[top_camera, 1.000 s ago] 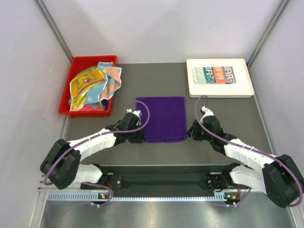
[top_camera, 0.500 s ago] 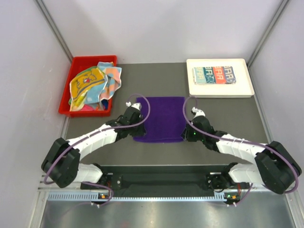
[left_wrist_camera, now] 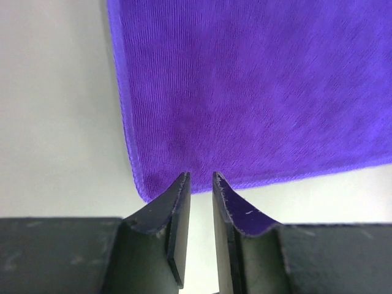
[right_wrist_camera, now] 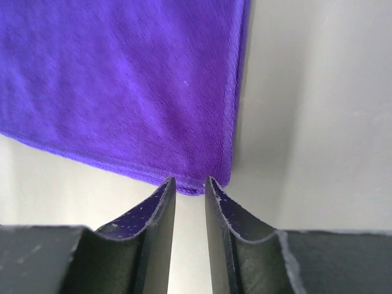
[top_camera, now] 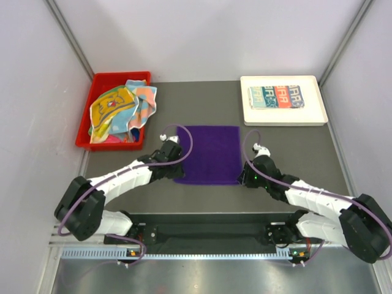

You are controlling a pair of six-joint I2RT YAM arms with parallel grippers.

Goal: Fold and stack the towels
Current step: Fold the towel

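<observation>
Since the frame before, the right gripper had slid a little nearer and rightward to the purple towel's near right corner, and the left gripper sat at its near left corner. That towel lay flat mid-counter. Each wrist view showed fingers a slim gap apart at the hem, left gripper and right gripper; whether they nipped it I cannot tell. A folded towel lay in the tray, with others heaped in the bin.
</observation>
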